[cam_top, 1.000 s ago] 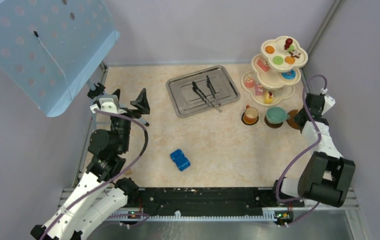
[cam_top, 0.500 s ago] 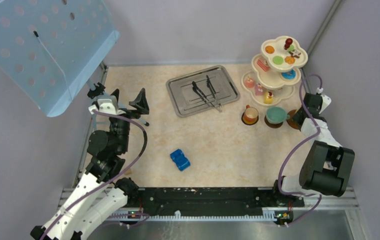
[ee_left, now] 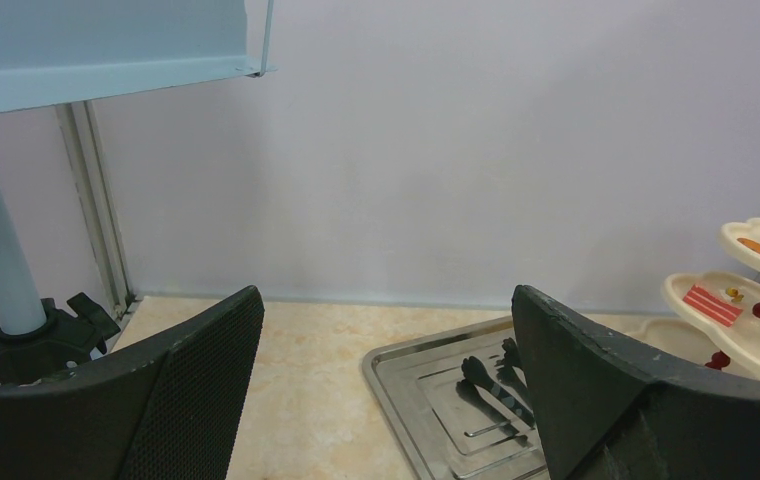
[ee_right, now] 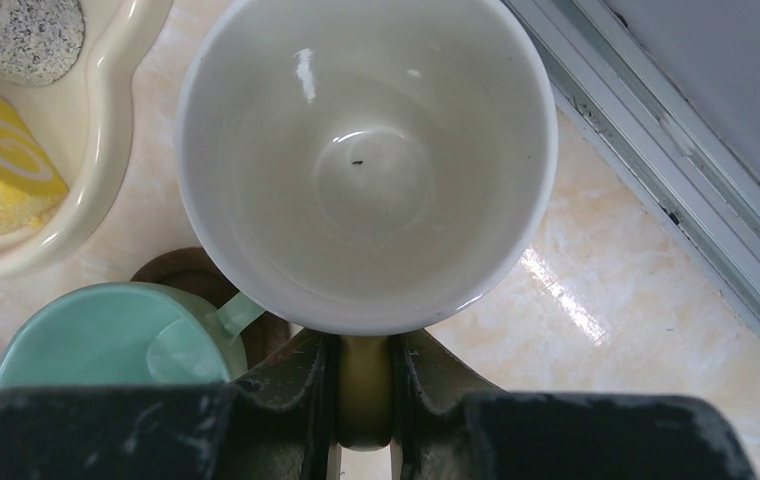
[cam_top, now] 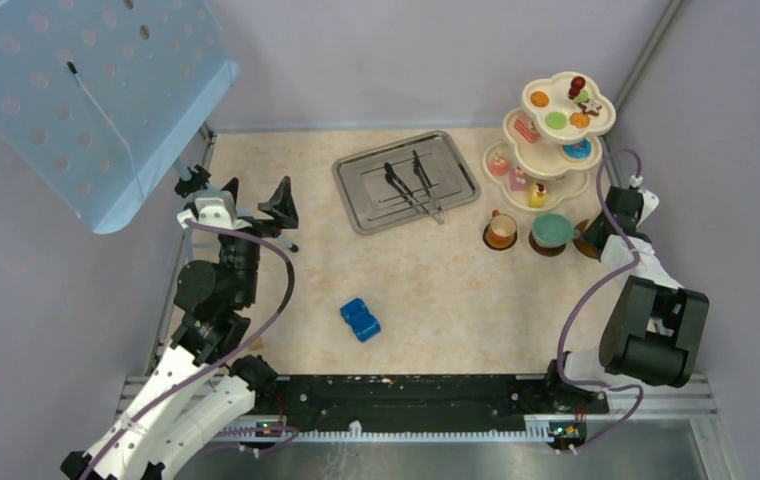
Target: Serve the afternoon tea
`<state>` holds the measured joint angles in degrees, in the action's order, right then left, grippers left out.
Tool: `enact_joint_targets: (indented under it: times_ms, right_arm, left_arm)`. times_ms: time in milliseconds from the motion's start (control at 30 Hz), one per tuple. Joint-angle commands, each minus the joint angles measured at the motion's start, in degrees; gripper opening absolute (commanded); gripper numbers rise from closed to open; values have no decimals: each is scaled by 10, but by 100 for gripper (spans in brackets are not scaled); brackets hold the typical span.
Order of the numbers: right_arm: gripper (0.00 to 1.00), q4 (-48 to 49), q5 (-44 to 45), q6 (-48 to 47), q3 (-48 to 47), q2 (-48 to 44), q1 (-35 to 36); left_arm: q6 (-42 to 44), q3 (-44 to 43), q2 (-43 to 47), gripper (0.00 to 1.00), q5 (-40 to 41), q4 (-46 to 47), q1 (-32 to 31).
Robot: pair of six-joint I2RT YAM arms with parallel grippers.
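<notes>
My right gripper (ee_right: 364,345) is shut on the yellow handle of the cream-inside mug (ee_right: 366,150), seen from above. In the top view the right gripper (cam_top: 596,238) is just right of the teal cup (cam_top: 553,230), over a brown coaster (cam_top: 586,243). I cannot tell whether the mug rests on it. The teal cup (ee_right: 106,335) stands on its own coaster (ee_right: 181,275). The small brown cup (cam_top: 501,230) stands left of them. The cream three-tier stand (cam_top: 556,120) holds small cakes and macarons. My left gripper (cam_top: 256,205) is open and empty at the far left.
A steel tray (cam_top: 406,180) with two black tongs (cam_top: 411,185) lies at the back centre and also shows in the left wrist view (ee_left: 426,400). A blue toy car (cam_top: 360,320) sits mid-table. The right wall rail (ee_right: 676,170) runs close beside the mug. A blue perforated panel (cam_top: 86,90) overhangs the left.
My right gripper has shifted slightly back and left, toward the stand and the teal cup, still holding the mug. The left arm has not moved.
</notes>
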<state>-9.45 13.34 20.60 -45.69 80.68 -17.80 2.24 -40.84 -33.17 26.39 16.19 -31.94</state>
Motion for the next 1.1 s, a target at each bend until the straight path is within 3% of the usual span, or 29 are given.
enact_joint_targets:
  times_ms: [0, 67, 267, 433, 533, 667, 833, 967, 1067]
  right_arm:
    - [0, 41, 12, 0, -4, -4, -1]
    - [4, 48, 6, 0, 3, -5, 0]
    - [41, 18, 21, 2, -12, -12, 7]
    - [57, -51, 64, 0, -35, -77, 24]
    - [72, -115, 67, 0, -56, -123, 32]
    - [88, -191, 56, -16, -91, -210, 84]
    - [90, -268, -59, -33, -195, -282, 201]
    - [90, -298, -196, -21, -318, -278, 214]
    - [91, -345, -217, -49, -427, -272, 214]
  left_arm:
    - [-3, -16, 1, 99, -2, 12, 3]
    - [-3, -16, 2, 99, -1, 12, 3]
    - [-3, -16, 2, 99, -2, 12, 2]
    - [-7, -16, 0, 99, -5, 12, 4]
    - [-12, -17, -2, 99, -11, 10, 3]
    - [-11, -16, -5, 99, -12, 9, 4]
    - [-12, -23, -23, 99, -20, 5, 2]
    - [-16, -45, -57, 99, -26, -3, 2]
    - [-34, -118, -91, 99, -46, -61, 2]
